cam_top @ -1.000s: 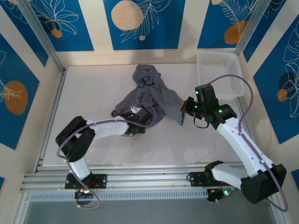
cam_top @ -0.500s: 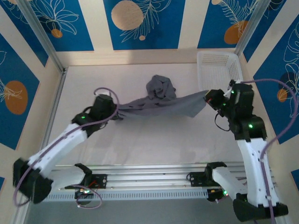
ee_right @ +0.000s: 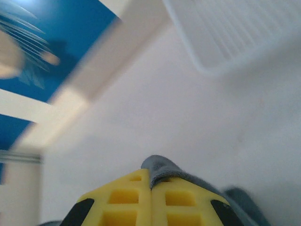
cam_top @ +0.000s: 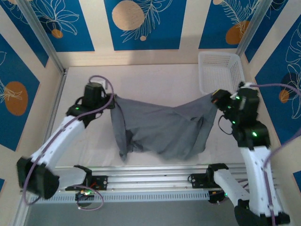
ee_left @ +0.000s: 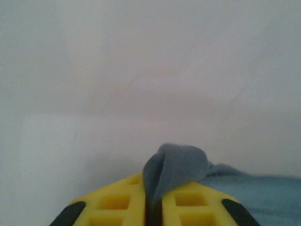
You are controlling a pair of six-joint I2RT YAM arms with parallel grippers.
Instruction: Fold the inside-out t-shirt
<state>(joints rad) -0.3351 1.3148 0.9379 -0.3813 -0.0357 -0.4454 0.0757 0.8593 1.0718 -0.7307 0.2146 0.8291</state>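
Observation:
The slate-grey inside-out t-shirt (cam_top: 162, 128) hangs stretched in the air between my two grippers, its lower part sagging toward the table's near edge. My left gripper (cam_top: 111, 100) is shut on the shirt's upper left corner. In the left wrist view a fold of grey cloth (ee_left: 175, 168) bulges out from between the yellow fingers (ee_left: 117, 202). My right gripper (cam_top: 215, 100) is shut on the upper right corner. In the right wrist view grey fabric (ee_right: 162, 168) is pinched between the closed yellow fingers (ee_right: 188, 197).
A white mesh basket (cam_top: 220, 70) stands at the table's back right corner, just behind the right gripper, and appears at the top right as the basket (ee_right: 235, 33) in the right wrist view. The white table (cam_top: 155, 77) lies bare behind the shirt. Aluminium rails run along the near edge.
Both grippers have pulled apart and lifted the shirt. It was a bunched heap at the back; now it hangs spread open between them, drooping toward the near edge.

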